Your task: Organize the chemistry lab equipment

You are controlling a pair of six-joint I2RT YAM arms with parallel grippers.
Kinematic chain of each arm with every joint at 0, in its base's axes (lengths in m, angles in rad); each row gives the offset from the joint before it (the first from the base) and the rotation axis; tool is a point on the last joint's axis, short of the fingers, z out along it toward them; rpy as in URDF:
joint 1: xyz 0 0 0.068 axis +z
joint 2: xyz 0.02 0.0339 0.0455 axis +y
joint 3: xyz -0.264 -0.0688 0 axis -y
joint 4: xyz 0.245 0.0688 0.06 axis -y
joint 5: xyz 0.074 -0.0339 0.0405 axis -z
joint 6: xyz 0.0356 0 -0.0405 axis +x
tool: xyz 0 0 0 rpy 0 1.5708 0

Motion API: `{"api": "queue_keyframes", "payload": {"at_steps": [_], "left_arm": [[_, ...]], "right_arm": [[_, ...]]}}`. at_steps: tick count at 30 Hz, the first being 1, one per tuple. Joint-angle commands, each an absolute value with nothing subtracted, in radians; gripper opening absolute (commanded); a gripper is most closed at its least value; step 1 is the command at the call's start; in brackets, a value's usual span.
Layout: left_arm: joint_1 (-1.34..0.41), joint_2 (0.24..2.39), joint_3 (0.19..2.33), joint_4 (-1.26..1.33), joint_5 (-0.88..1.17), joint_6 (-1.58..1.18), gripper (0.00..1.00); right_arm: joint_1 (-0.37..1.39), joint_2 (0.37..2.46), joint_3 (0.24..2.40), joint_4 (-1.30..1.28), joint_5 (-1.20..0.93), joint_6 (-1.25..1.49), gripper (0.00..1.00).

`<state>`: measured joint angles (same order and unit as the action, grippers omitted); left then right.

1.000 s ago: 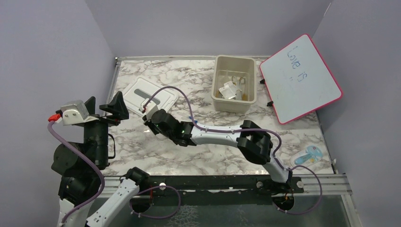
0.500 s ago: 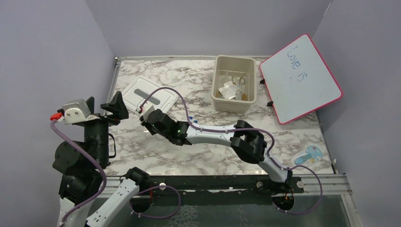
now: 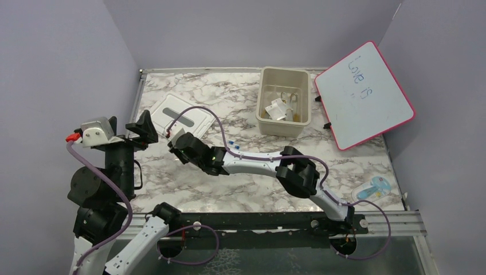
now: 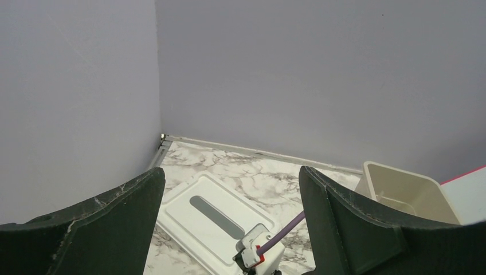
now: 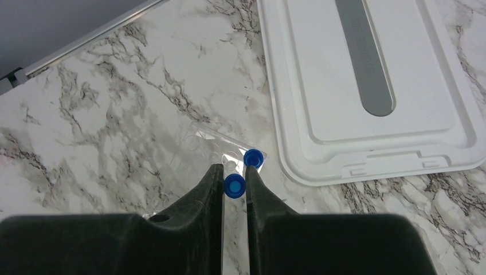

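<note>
The right gripper [image 5: 233, 172] pinches a thin blue-capped clear tube [image 5: 234, 186] over the marble table [image 5: 114, 103], just beside the white lid [image 5: 321, 86]. A second blue cap [image 5: 253, 158] and a clear plastic tube rack lie close by. The left gripper [image 4: 229, 171] is spread wide, raised near the table's left edge.

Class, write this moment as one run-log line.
left gripper: open, empty | right gripper: shut on blue-capped tube | position: beside white lid
</note>
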<state>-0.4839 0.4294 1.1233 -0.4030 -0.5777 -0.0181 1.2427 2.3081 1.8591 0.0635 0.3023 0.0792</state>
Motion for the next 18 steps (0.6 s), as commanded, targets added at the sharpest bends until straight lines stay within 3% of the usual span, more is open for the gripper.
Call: {"api": "queue_keyframes", "payload": {"at_steps": [1, 18], "left_arm": [[-0.484, 0.448, 1.141, -0.426, -0.578, -0.024, 0.89], [-0.485, 0.493, 1.203, -0.526, -0.569, -0.080, 0.89]], "right_arm": [[1.249, 2.351, 1.916, 0.006, 0.329, 0.093, 0.15], [1.249, 2.366, 1.953, -0.060, 0.325, 0.090, 0.15]]}}
